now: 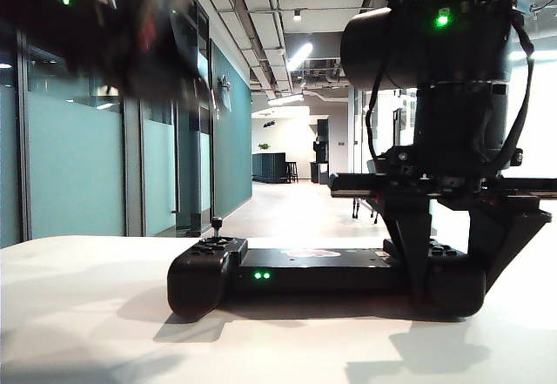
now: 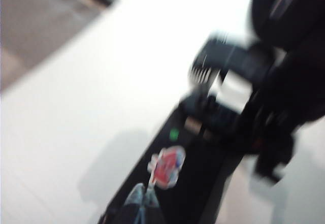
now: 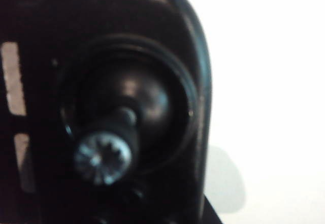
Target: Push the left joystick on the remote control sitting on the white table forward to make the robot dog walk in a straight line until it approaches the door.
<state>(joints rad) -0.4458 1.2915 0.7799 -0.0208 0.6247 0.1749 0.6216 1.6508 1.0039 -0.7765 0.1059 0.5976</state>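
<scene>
The right gripper (image 1: 448,271) straddles the right end of the remote (image 1: 305,266), one finger (image 1: 416,253) on its near-left side and the other on its far-right side; its jaws are pinching that bulky end from both sides. The left gripper (image 1: 130,27) is a dark blur in the upper left of the exterior view, well above the remote; its jaws are pressed together.

Counted: one remote, two green LEDs (image 1: 261,275) on its front edge, one pinkish logo (image 1: 309,252), two arms. The exterior view shows just one stick, the left joystick (image 1: 216,225), upright on the remote's left end with nothing touching it.

The right wrist view alone shows the right stick (image 3: 104,155) close up, with a ribbed silvery cap in a round socket. The blurred left wrist view alone shows the remote from above: the red logo (image 2: 167,167), one green light (image 2: 174,134), and the right arm (image 2: 289,56) in the upper right.
</scene>
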